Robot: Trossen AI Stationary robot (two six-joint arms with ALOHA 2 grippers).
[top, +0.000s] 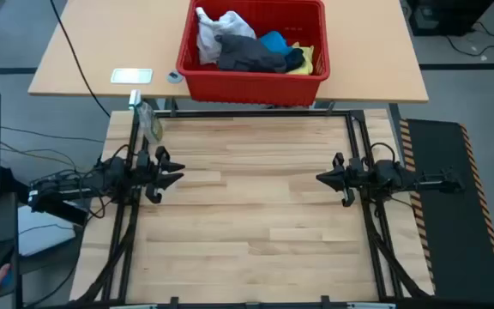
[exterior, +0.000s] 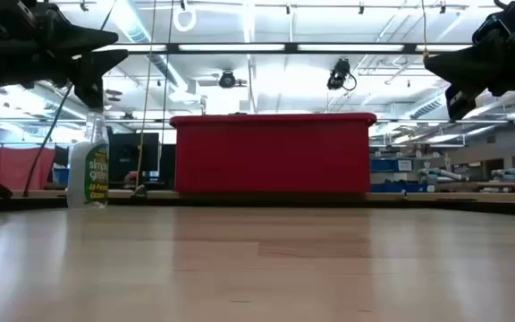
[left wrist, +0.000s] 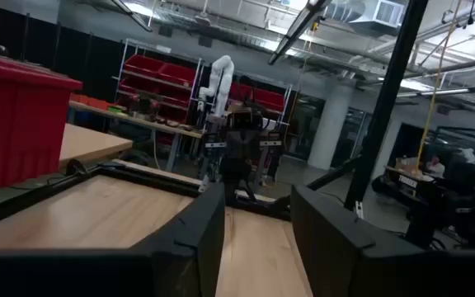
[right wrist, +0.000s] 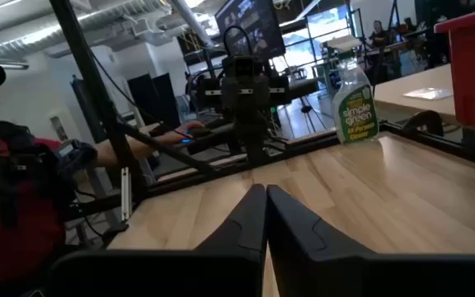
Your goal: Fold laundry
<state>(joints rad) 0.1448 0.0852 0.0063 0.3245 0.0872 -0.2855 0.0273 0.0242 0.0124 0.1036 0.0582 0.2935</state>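
We see the laundry [top: 247, 47] heaped in the red basket [top: 251, 84], which stands on the far table [top: 84, 51], well ahead of both grippers and between their lines of reach. In the pile a white piece [top: 217, 30] lies on the side nearer the left gripper, a dark grey piece [top: 247, 53] spreads across the middle, a bright blue piece [top: 274, 40] sits beyond it toward the right gripper's side, and a yellow piece [top: 307, 58] shows at that same edge. None of it touches either gripper.

Our left gripper [top: 174, 174] hovers above the near table [top: 256, 232], its two fingers [left wrist: 192, 239] standing partly apart with bare wood showing in the gap; it holds nothing. Our right gripper [top: 324, 178] faces it across the boards, well apart from it, with its fingers [right wrist: 242, 227] pressed together and nothing between them.

Just ahead of the left gripper, at the table's corner, stands a spray bottle [exterior: 88, 170], upright. Past it on the far table lie a phone [top: 132, 75] and a small round thing [top: 174, 76], close beside the basket. In the right wrist view a person [right wrist: 15, 181] in red sits behind the left arm, off the table.
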